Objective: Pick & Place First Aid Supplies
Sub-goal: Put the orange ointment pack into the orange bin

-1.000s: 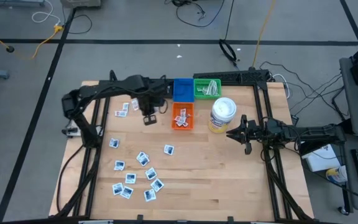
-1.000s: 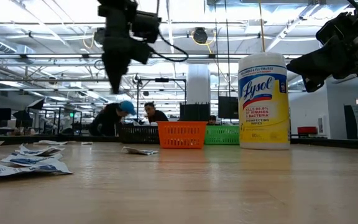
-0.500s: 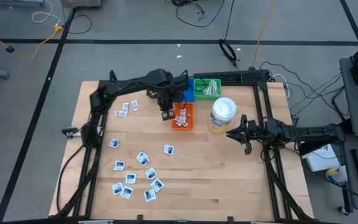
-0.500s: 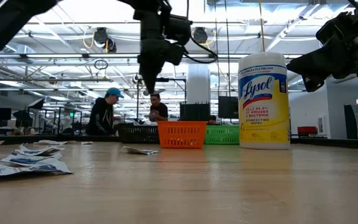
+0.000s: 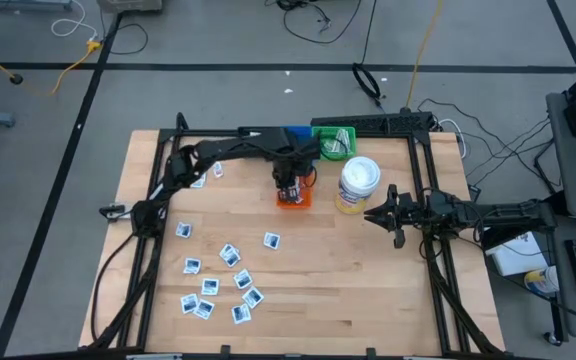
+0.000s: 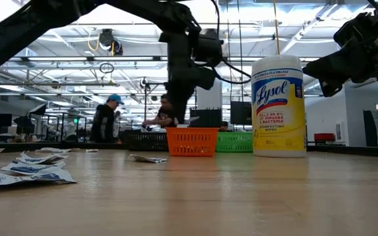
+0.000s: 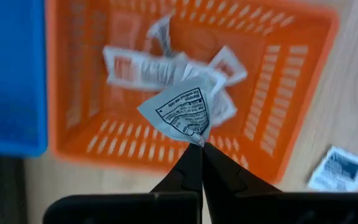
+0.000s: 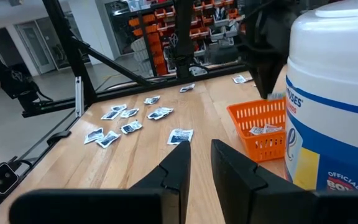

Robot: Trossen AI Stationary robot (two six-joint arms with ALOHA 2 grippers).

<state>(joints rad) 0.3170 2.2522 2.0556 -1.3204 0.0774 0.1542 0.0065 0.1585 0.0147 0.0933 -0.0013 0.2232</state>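
Orange basket (image 7: 291, 93) already holds several packets; the left gripper (image 7: 196, 144), jaws pinched on one white packet (image 7: 184, 112), hovers above it. Many loose packets (image 5: 218, 285) remain on the table (image 5: 368, 290). Right gripper (image 8: 197, 152) waits, jaws slightly parted, empty.

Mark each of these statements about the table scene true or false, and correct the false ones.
1. The left tool is shut on a white packet above the orange basket. True.
2. The orange basket is empty. False: several packets already lie inside it.
3. The right tool holds the wipes canister. False: it hangs beside the canister, holding nothing.
4. A green basket stands behind the canister, next to a blue bin. True.
5. All loose packets are already cleared off the table. False: many still lie scattered on its left half, such as one lone packet.
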